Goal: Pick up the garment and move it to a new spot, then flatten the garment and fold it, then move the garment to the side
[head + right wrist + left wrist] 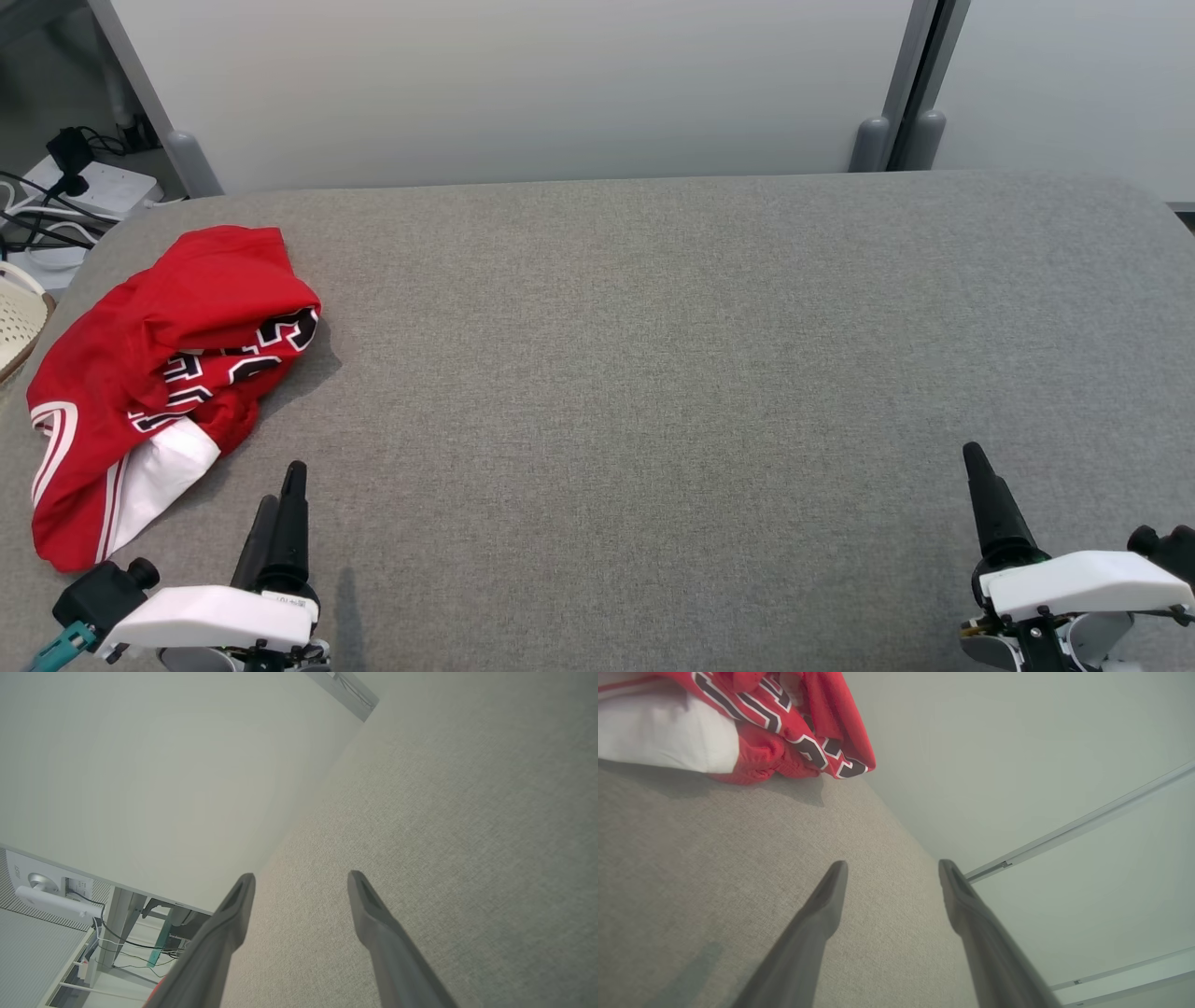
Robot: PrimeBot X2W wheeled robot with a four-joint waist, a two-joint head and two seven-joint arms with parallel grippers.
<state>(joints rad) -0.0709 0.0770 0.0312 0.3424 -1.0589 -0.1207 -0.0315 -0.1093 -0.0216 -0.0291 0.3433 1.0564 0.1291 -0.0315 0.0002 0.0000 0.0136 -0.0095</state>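
Left pincer [893, 863] and right pincer [301, 875] wide, empty; red garment [140, 336] crumpled, lettering half-hidden, perhaps numerals

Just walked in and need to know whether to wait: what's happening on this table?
Nothing is being handled yet. A crumpled red garment lies at the left side of the grey padded table. The left gripper hovers close beside it, jaws open, not touching it. The right gripper waits at the far right, jaws open and holding nothing.

Garment [140, 327] lettering folded, unreadable; basket [21, 322] cropped at L edge.
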